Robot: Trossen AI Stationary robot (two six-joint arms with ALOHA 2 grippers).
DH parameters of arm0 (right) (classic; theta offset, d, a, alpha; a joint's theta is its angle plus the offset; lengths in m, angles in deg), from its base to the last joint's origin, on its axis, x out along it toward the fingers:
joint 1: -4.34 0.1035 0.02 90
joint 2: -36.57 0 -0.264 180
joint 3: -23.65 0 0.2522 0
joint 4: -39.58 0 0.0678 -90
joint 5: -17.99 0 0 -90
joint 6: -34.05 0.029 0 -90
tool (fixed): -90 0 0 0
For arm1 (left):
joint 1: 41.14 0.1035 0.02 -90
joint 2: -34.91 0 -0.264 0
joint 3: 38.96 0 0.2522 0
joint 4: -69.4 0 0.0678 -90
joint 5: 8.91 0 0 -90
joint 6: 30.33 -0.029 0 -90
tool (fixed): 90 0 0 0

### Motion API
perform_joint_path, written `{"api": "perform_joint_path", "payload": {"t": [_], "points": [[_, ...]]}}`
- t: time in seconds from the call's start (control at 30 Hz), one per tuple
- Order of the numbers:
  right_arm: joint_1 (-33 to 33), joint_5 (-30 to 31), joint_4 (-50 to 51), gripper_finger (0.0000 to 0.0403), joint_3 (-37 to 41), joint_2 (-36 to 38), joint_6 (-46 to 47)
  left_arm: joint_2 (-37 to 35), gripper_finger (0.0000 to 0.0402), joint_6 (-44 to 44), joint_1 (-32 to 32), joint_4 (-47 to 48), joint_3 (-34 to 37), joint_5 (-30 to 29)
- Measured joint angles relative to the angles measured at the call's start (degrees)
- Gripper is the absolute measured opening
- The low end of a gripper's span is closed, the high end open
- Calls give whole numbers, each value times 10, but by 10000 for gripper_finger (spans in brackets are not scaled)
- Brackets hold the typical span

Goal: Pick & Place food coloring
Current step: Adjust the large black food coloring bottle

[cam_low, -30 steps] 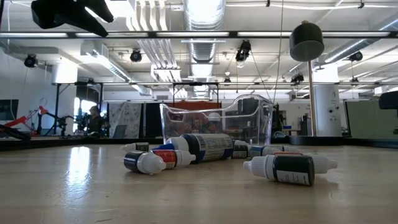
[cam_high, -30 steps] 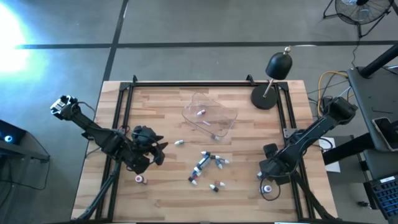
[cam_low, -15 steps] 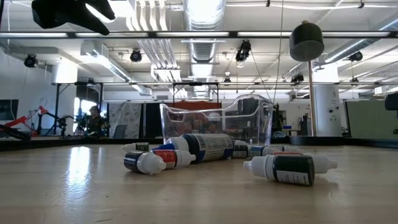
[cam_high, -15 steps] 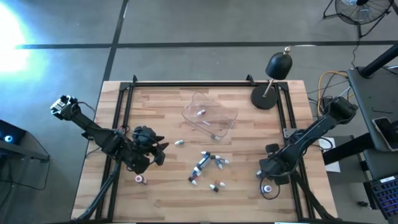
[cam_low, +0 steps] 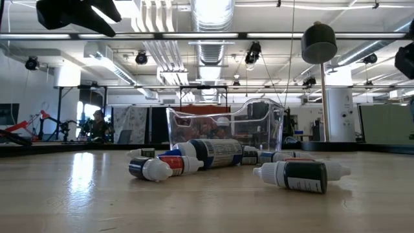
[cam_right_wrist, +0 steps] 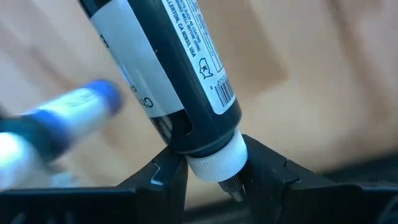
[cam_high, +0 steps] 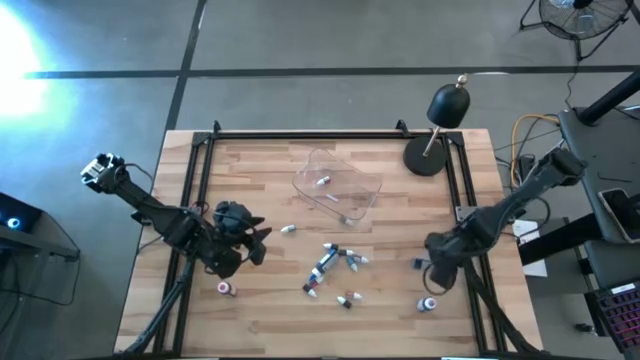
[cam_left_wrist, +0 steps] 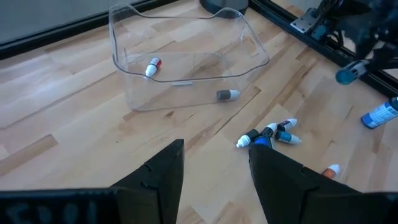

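My right gripper [cam_right_wrist: 211,174] had its fingers pinched on a dark food coloring bottle [cam_right_wrist: 168,74] (white cap) over the table's [cam_high: 250,160] right side, the left gripper [cam_left_wrist: 214,168] hung spread apart near the left edge, and other bottles [cam_high: 330,262] lay mid-table by the clear tray [cam_high: 365,200].
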Motion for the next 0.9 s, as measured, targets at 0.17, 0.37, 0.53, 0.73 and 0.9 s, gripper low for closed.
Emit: {"api": "perform_joint_path", "payload": {"t": [0.17, 0.37, 0.53, 0.73, 0.9], "points": [[-45, -184, 3, 120, 21, 57, 184, 0, 156, -13, 3, 0, 0, 0], [-45, -351, 22, 123, 47, 67, 293, 0, 156, -30, 3, -4, 0, 0], [-45, -375, 22, 124, 48, 57, 333, 0, 156, -30, 3, -4, 0, 1], [-46, -428, 22, 124, 41, 56, 365, 0, 156, -40, 3, -9, 0, 11], [-59, -404, 19, 120, 35, 52, 367, 0, 156, -41, 3, -19, 0, 21]]}}
